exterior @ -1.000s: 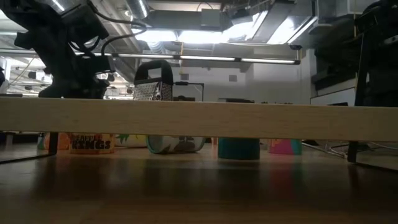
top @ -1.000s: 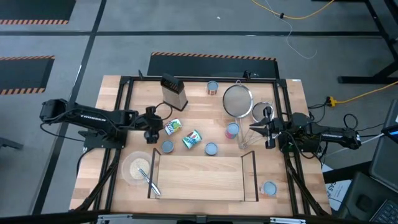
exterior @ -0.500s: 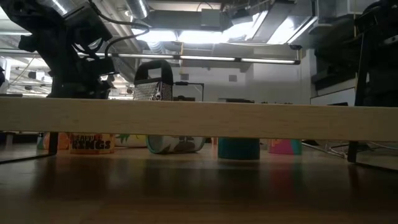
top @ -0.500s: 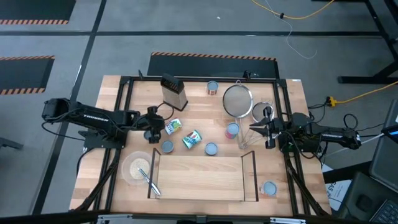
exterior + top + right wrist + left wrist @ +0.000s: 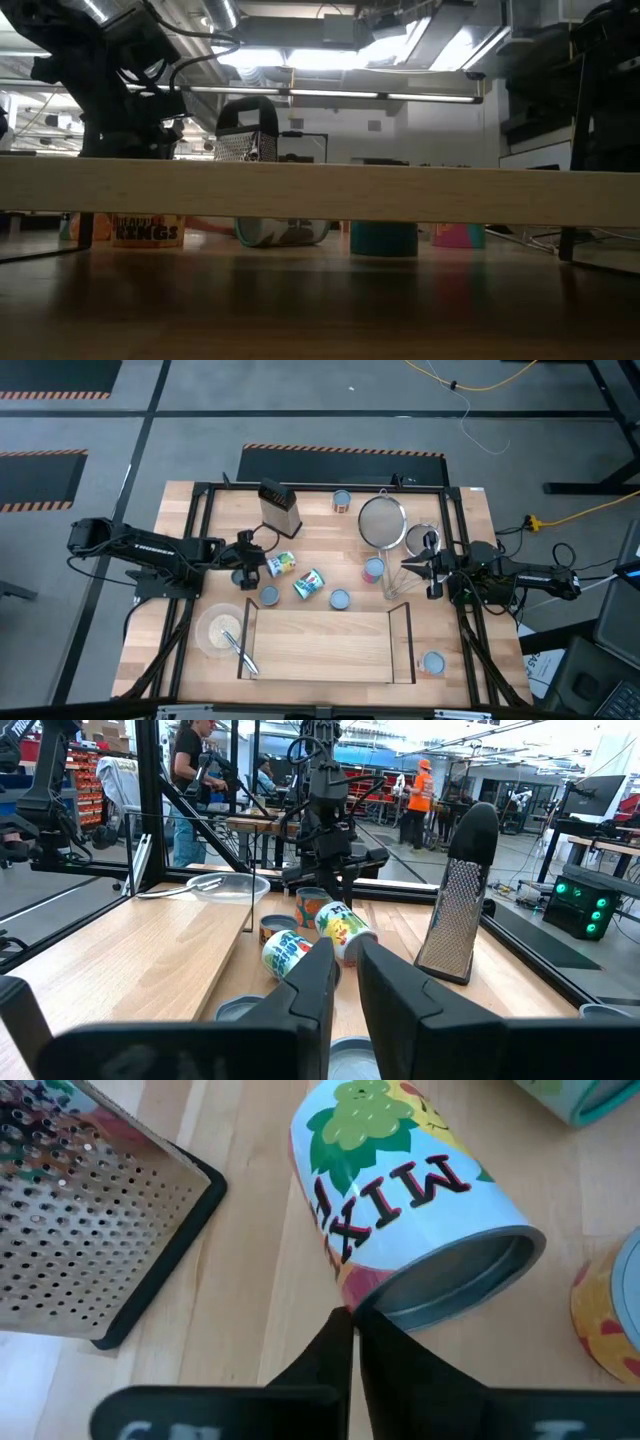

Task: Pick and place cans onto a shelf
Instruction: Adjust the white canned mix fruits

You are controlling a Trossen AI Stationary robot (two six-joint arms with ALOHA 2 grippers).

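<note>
A can (image 5: 410, 1200) with a green-yellow "MIX" label lies on its side on the table (image 5: 470, 620), beside the grater (image 5: 281, 507). My left gripper (image 5: 352, 1317) (image 5: 258, 565) is shut, its tips at that can's end. A second can (image 5: 308, 583) lies on its side close by. Upright cans stand at the table's middle (image 5: 269, 596) (image 5: 340, 599) (image 5: 373, 569), far edge (image 5: 342, 500) and near right corner (image 5: 432, 663). The shelf (image 5: 320, 645) stands near the front edge. My right gripper (image 5: 347, 970) (image 5: 410, 566) hovers at the right, slightly open, with nothing between its fingers. My left gripper's shut fingertips (image 5: 340, 1330) lie against the rim (image 5: 372, 1302) of the lying can's round metal end. They slant down from the table's left. The can lies on its side on the table. Whether the rim is caught between the tips, I cannot tell.
Two wire-mesh strainers (image 5: 382, 520) (image 5: 422, 538) lie at the far right, close to my right gripper. A pale bowl (image 5: 220, 628) with a utensil sits left of the shelf. Black frame bars (image 5: 200, 540) run along the table's sides. People move in the room beyond.
My left gripper has shifted a little toward the table's right, up to the lying can's end, and has shut there.
</note>
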